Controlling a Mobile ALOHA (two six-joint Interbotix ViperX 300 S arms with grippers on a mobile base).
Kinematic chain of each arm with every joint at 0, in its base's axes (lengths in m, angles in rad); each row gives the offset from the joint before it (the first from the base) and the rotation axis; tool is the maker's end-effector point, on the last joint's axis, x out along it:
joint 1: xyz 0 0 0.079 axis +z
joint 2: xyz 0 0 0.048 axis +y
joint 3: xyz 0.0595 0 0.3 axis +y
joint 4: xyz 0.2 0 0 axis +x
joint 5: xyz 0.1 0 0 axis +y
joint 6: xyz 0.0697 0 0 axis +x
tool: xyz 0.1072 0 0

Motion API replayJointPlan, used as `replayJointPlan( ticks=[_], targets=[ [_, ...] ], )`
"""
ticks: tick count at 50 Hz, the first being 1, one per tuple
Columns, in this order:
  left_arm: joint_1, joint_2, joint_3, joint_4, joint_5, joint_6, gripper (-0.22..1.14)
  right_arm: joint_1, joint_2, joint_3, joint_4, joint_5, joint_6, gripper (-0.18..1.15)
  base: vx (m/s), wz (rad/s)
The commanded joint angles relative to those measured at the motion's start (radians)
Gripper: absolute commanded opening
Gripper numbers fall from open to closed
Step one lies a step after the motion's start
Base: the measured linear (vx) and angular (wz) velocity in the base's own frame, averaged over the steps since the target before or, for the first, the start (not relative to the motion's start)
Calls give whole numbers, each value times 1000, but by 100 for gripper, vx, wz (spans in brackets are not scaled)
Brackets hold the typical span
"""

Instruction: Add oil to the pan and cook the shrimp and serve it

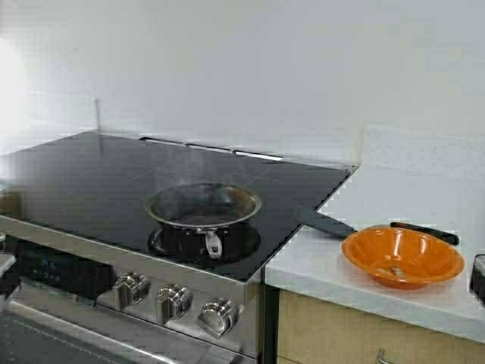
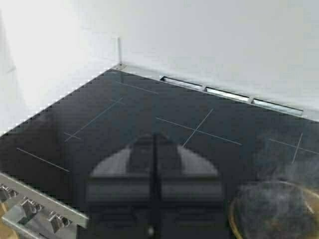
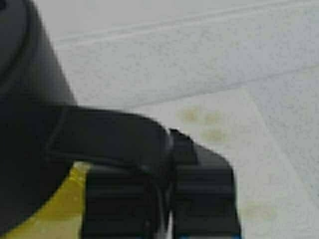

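The steel pan (image 1: 189, 231) stands on the black cooktop (image 1: 76, 174), its short handle (image 1: 214, 244) towards me, and steam rises from its dark inside. It also shows in the left wrist view (image 2: 279, 209). My left gripper (image 2: 154, 137) is shut and empty above the cooktop, left of the pan. My right gripper (image 3: 169, 137) is shut on the black handle (image 3: 109, 132) of the oil jug, below its black lid (image 3: 25, 74), and yellow oil (image 3: 60, 204) shows in the jug. A small pale morsel (image 1: 394, 269), seemingly the shrimp, lies in the orange bowl (image 1: 364, 254).
A black spatula (image 1: 333, 224) lies on the white counter (image 1: 379, 197) behind the orange bowl. Stove knobs (image 1: 174, 301) line the front edge. Oily spots (image 3: 204, 124) mark the counter under the jug. A dark object (image 1: 477, 279) sits at the high view's right edge.
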Motion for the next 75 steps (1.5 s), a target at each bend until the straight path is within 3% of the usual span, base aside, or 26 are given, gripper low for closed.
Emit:
replayJointPlan(
  ticks=[1, 12, 33, 38, 47, 51, 75],
  targets=[
    [2, 9, -9, 3, -8, 0, 3, -6, 3, -66, -2, -23, 17, 8, 0, 0],
    [2, 9, -11, 3, -8, 0, 3, -6, 75, -137, -2, -32, 15, 8, 0, 0],
    [2, 8, -12, 3, -8, 0, 3, -9, 95, -141, 3, -31, 15, 11, 0, 0],
    [2, 8, -12, 3, -8, -2, 3, -20, 86, -129, 3, -11, 14, 23, 0, 0],
    [2, 9, -12, 3, -8, -2, 3, -38, 81, -117, 18, 37, 17, 67, 0, 0],
    [2, 8, -12, 3, -8, -3, 3, -41, 81, -117, 18, 58, 17, 79, 0, 0],
    [2, 8, -6, 3, -8, -3, 3, -41, 38, -72, 15, 163, 18, 80, 0, 0]
  ],
)
